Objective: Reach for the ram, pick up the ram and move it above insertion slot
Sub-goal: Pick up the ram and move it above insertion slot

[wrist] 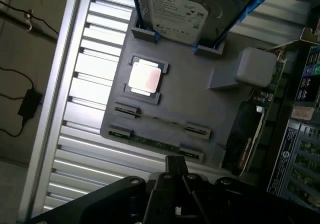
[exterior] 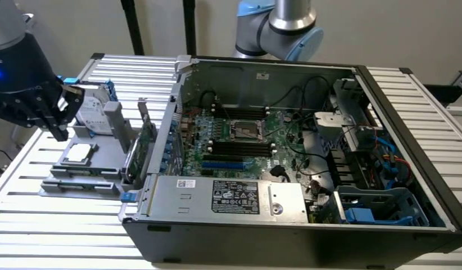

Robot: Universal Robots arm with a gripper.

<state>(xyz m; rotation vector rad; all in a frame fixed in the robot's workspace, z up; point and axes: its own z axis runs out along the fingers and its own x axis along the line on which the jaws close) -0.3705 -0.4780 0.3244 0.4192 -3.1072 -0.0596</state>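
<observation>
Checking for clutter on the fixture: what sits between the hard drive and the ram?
The wrist view shows a processor chip lying between the hard drive and the ram.

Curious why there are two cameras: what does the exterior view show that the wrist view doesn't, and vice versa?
Exterior view's extras: the long black memory slots and the silver labelled power supply box inside the open dark computer case, plus the grey-and-blue robot arm joint behind it. Wrist view's extra: a black power brick on the floor. Shared: the black claw, the grey holder tray, the silver hard drive and the square silver processor chip.
</observation>
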